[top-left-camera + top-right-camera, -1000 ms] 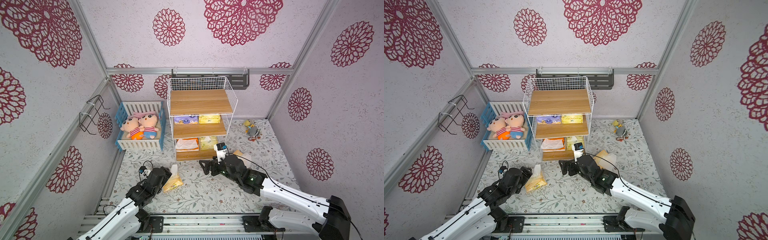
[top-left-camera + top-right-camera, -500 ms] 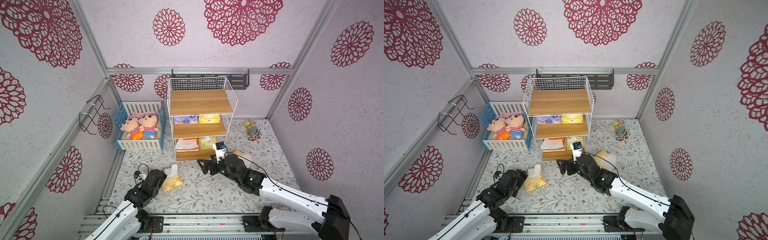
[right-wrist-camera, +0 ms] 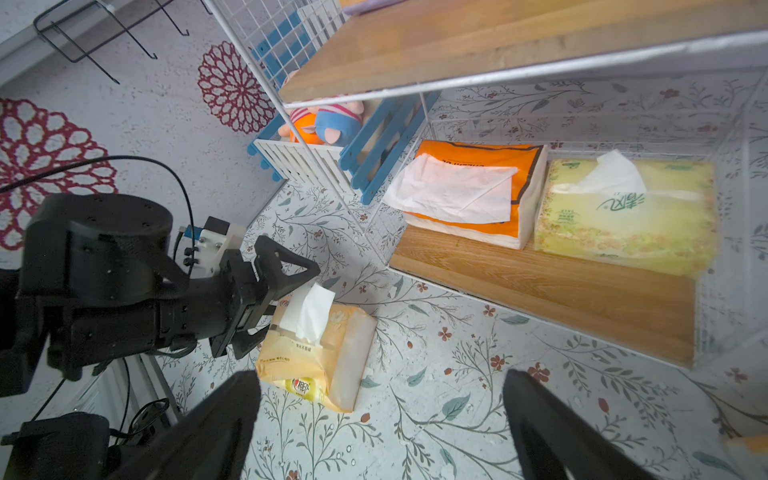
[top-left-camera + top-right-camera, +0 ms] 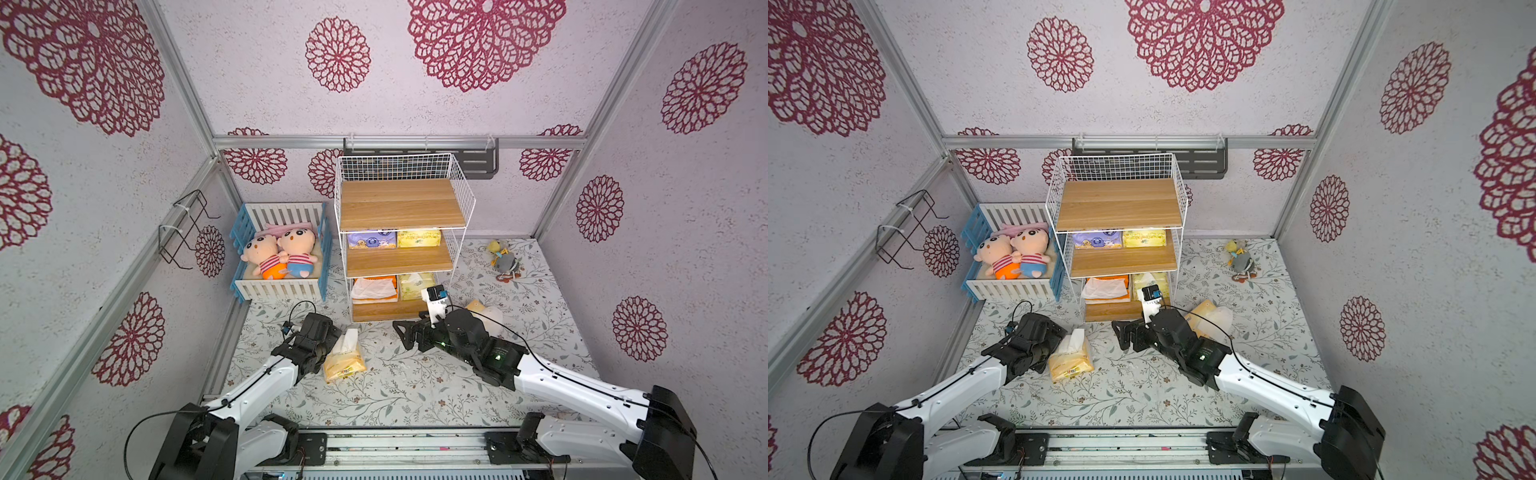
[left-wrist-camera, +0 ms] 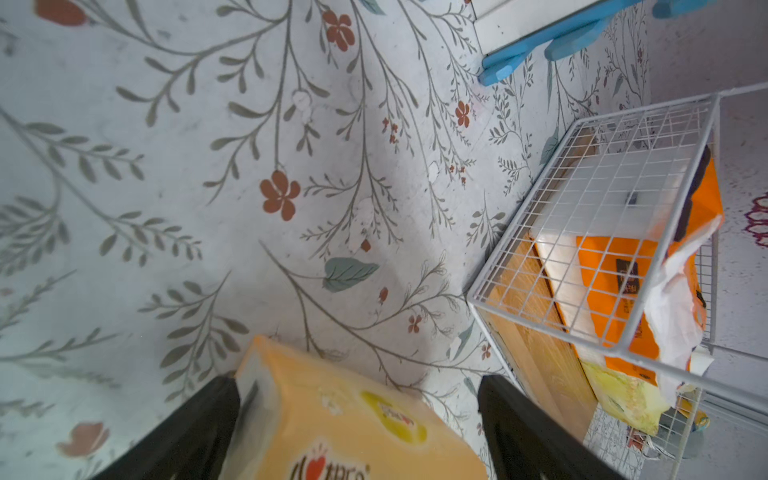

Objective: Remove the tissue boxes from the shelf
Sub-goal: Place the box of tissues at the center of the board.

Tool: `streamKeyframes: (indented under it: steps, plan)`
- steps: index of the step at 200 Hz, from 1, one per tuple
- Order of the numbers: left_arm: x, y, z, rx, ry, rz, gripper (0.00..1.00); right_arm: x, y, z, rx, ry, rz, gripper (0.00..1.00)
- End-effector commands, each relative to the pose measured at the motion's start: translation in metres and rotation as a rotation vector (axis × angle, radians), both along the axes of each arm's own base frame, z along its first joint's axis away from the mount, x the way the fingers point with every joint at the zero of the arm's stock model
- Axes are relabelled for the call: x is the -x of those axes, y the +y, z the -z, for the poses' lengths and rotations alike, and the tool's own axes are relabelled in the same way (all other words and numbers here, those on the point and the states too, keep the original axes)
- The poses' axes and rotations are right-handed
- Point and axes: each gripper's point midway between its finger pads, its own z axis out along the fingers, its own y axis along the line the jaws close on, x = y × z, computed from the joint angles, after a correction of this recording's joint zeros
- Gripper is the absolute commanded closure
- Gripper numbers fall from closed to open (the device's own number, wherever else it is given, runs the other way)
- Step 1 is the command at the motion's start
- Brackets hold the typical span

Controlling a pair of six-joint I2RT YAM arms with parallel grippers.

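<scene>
The white wire shelf (image 4: 401, 203) holds a purple tissue pack (image 4: 371, 240) and a yellow pack (image 4: 418, 238) on its middle board, and an orange pack (image 4: 375, 289) and a yellow-green pack (image 4: 413, 286) on the bottom board. A pale yellow-orange pack (image 4: 344, 359) lies on the floral table (image 4: 415, 390), with the left claw (image 4: 330, 347) just beside it. The right claw (image 4: 404, 336) hangs before the bottom board, jaws spread.

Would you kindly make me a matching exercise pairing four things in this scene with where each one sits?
Things:
1. purple tissue pack
2. bright orange tissue pack
3. plush dolls
4. grey-and-yellow toy

Places:
A. on the floor near the back corner
B. bottom tier of the shelf
C. in the blue-and-white crib
D. middle tier of the shelf

Pairs: 1-D, 2-B, 3-C, 4-A.
</scene>
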Motion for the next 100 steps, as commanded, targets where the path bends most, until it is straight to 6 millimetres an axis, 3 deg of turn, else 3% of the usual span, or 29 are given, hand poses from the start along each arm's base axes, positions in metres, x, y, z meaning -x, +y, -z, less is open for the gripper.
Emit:
streamKeyframes:
  steps: [1, 53, 100]
  plan:
    - [-0.029, -0.01, -0.017, 0.021, -0.066, 0.051, 0.03, -0.003, 0.001, -0.009, -0.013, -0.038, -0.009, 0.02]
    - [-0.048, 0.011, -0.043, -0.052, -0.054, 0.068, 0.03, 0.002, 0.005, -0.019, -0.046, -0.055, -0.047, 0.03]
    - [-0.015, 0.035, -0.081, -0.139, -0.076, 0.042, 0.03, 0.006, 0.001, -0.029, -0.054, -0.062, -0.049, 0.05]
